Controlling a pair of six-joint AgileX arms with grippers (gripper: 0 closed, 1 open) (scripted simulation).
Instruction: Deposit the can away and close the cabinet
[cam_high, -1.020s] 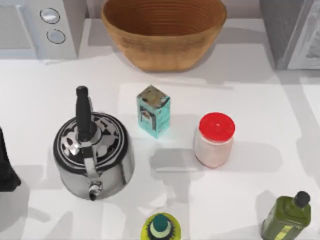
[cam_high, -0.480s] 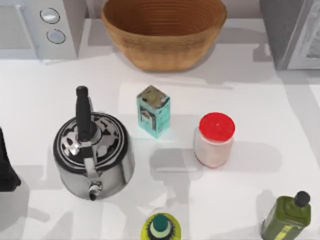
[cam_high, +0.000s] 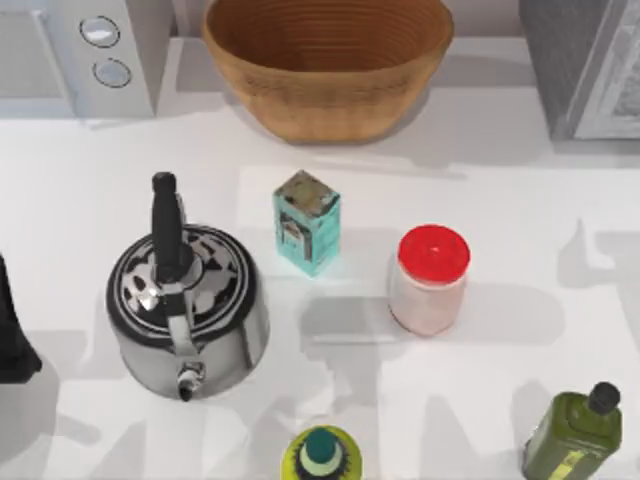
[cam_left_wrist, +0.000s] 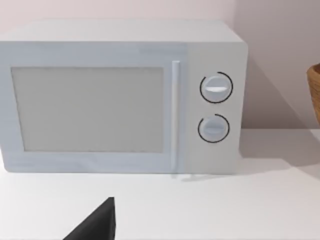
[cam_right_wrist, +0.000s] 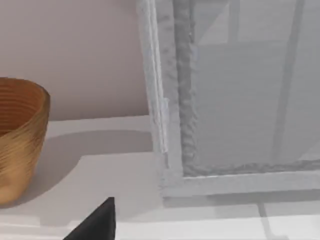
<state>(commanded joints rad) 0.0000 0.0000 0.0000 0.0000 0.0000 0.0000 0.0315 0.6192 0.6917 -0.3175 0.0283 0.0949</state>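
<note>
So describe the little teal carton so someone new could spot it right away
Start at the big wicker basket at the table's far edge. Just in front of it stands the teal carton, between the steel kettle and the red-lidded jar. It is the one boxy, square-cornered item there.

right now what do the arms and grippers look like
Little of them is in frame. The left arm is a matte black, blocky shape at the top view's left edge. Each wrist view shows a plain black wedge: left gripper, right gripper. No cables or markings visible.

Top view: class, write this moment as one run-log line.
left arm: left edge of table | cabinet: facing right wrist camera | red-lidded jar: upright, right of teal box
</note>
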